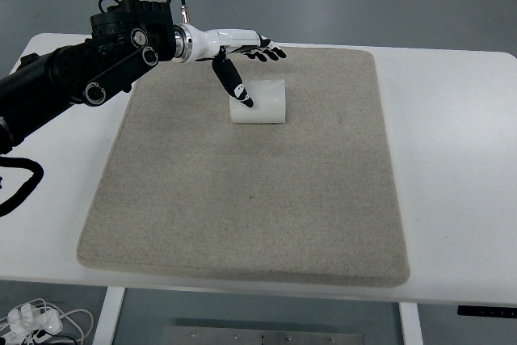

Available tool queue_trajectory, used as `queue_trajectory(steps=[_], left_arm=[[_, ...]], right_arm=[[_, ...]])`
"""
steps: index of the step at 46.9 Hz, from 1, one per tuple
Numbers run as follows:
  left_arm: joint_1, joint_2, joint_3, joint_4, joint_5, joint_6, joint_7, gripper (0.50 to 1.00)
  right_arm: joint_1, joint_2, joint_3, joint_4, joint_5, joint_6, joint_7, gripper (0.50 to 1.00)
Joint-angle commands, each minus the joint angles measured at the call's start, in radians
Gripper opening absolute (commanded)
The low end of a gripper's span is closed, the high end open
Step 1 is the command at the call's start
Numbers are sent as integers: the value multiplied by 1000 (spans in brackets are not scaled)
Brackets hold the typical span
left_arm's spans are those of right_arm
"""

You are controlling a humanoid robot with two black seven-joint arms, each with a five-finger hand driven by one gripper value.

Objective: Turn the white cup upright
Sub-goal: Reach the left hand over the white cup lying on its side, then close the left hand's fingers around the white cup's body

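Left hand (246, 66) spread above the white cup (259, 101), thumb (233, 82) touching its near end, gripping nothing. Lying sideways just below the fingers (269, 53) on the grey mat (242, 199). Likely to roll away under a one-sided thumb push.

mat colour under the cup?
Beige-grey, plain felt-like mat, under the white cup. Top view is the only one.

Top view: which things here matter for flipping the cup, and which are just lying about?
In the job:
white cup, on its side
left hand, thumb at the cup
beige mat under it

Lying about:
white table
white cables on the floor
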Motion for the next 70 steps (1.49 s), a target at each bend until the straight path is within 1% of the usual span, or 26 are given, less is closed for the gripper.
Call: queue_trajectory(steps=[1, 14, 21, 27, 36, 47, 52, 54, 56, 62, 66, 68, 70], left_arm=[[-7, -4, 45, 0, 1, 0, 1, 994], [-10, -18, 74, 3, 20, 3, 12, 994], [-9, -49, 112, 12, 29, 15, 15, 994], [-9, -66, 141, 17, 30, 52, 15, 992], [-4, -96, 143, 40, 36, 62, 15, 990], [-1, -101, 144, 52, 52, 65, 15, 966], [-1, -101, 144, 54, 52, 65, 15, 932], [-1, -101, 144, 54, 55, 65, 15, 898], [-1, -101, 144, 54, 61, 65, 15, 889], [2, -100, 144, 54, 82, 65, 15, 774], [4, -98, 144, 55, 95, 65, 16, 671], [2, -97, 144, 54, 99, 65, 16, 628], [4, -97, 144, 54, 101, 65, 16, 619]], right_arm=[[0, 0, -1, 0, -1, 0, 0, 952], [0, 0, -1, 0, 0, 0, 0, 952], [0, 0, -1, 0, 0, 0, 0, 952], [0, 0, -1, 0, 0, 0, 0, 952], [0, 0, 1, 0, 0, 0, 0, 952], [0, 0, -1, 0, 0, 0, 0, 952], [0, 0, 1, 0, 0, 0, 0, 952], [0, 0, -1, 0, 0, 0, 0, 952], [0, 0, -1, 0, 0, 0, 0, 952], [0, 0, -1, 0, 0, 0, 0, 952], [0, 0, -1, 0, 0, 0, 0, 952], [0, 0, -1, 0, -1, 0, 0, 952], [0, 0, -1, 0, 0, 0, 0, 952]])
